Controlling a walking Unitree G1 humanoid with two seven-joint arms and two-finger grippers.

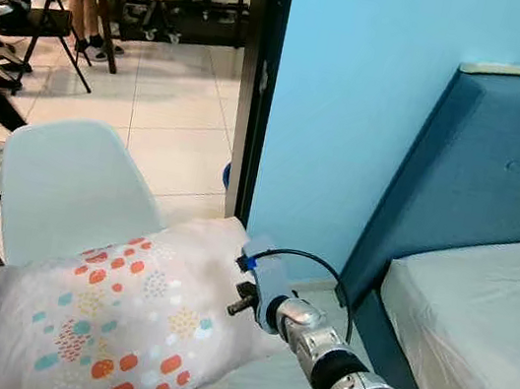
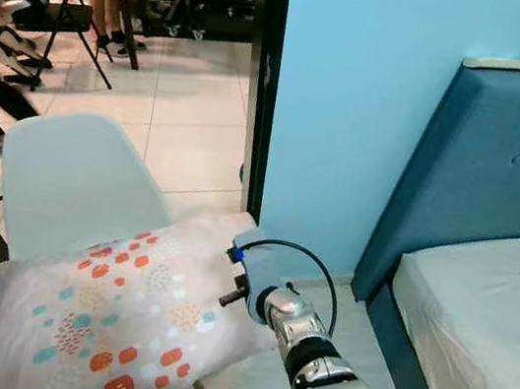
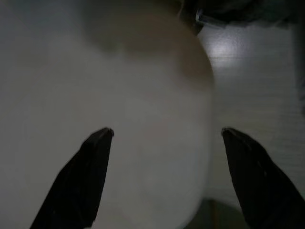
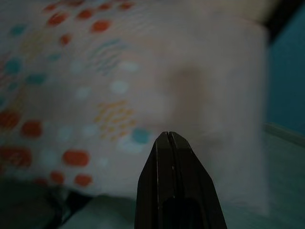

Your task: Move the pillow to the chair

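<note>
Right pincer (image 4: 169, 138) closed, just beside pillow (image 1: 120, 316).

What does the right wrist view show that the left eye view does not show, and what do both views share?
The right wrist view shows the right pincer from behind its tips: the two black fingers are pressed together, hovering close to the pillow, with no fabric visibly pinched.

The left eye view shows the surroundings: the pale blue chair under and behind the pillow, the bed with its blue headboard, and a tiled room beyond the doorway.

Both share the pillow, white with orange and teal spots.
</note>
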